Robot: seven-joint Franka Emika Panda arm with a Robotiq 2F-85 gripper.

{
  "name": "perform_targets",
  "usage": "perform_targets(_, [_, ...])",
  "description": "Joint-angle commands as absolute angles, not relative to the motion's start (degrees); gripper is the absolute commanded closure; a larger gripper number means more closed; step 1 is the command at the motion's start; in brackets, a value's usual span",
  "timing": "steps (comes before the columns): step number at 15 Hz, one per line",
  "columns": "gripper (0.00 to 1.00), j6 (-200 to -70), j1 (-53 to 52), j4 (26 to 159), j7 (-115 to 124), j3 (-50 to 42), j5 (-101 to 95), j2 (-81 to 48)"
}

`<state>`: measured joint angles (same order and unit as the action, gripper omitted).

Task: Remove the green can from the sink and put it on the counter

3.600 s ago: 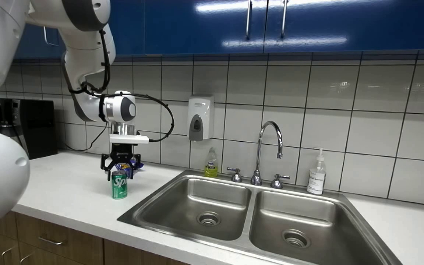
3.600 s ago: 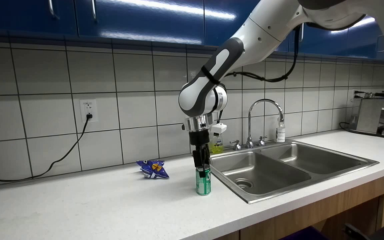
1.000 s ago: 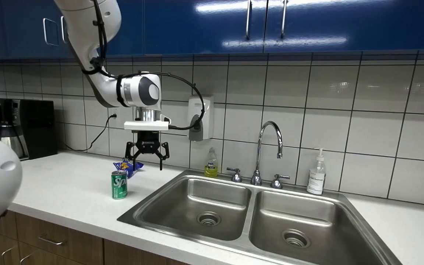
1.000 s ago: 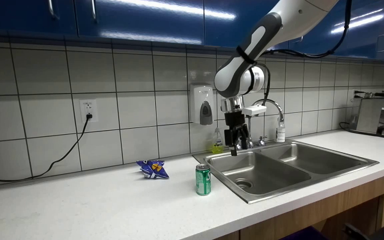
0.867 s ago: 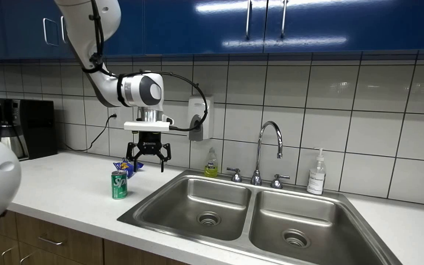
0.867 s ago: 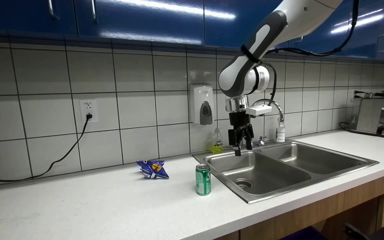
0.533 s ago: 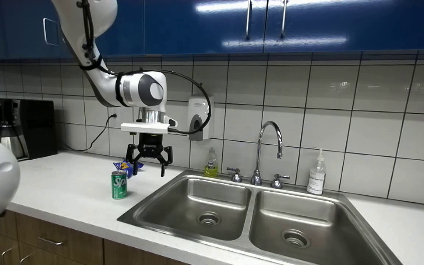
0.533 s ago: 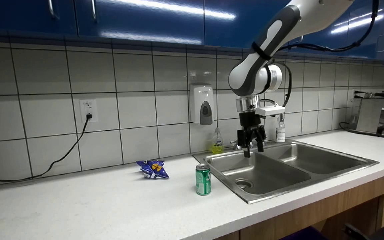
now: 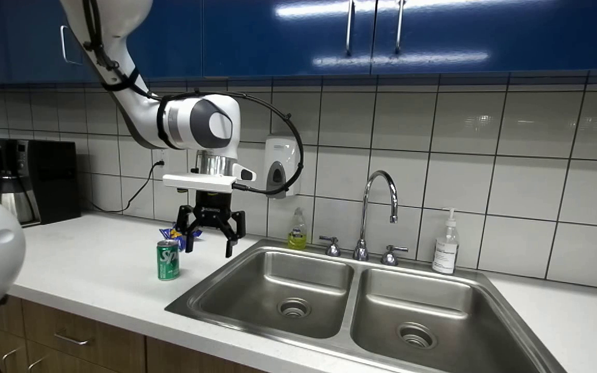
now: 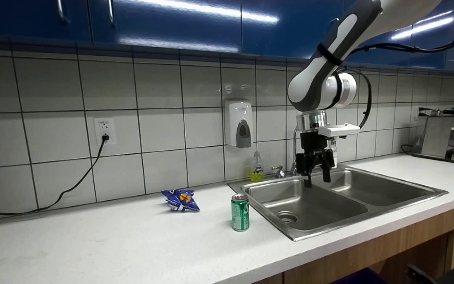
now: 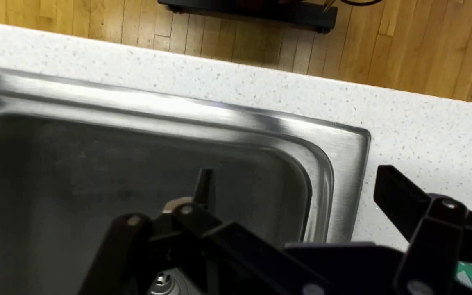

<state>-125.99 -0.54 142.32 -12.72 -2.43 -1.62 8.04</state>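
Green Sprite can [image 9: 168,260] stands on the counter [image 10: 112,244] | below and left of the gripper [image 9: 209,247] in both exterior views, apart | wrist view: lower right corner | jaws spread

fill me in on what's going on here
A white-and-grey robot arm is handling nothing right now: its black two-fingered gripper hangs in the air, jaws apart and empty. The green cylindrical metal can stands upright on the speckled white counter, beside the double-bowl stainless steel sink. So the job, getting the can out of the sink and onto the counter, looks done.
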Motion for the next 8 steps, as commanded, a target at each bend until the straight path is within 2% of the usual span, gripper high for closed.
perform_targets(1, [0.00, -127.0, 0.9, 146.6, -11.2, -3.4, -1.1, 13.3])
perform_targets(8, [0.00, -126.1, 0.9, 145.8, -12.3, -4.1, -1.5, 12.2])
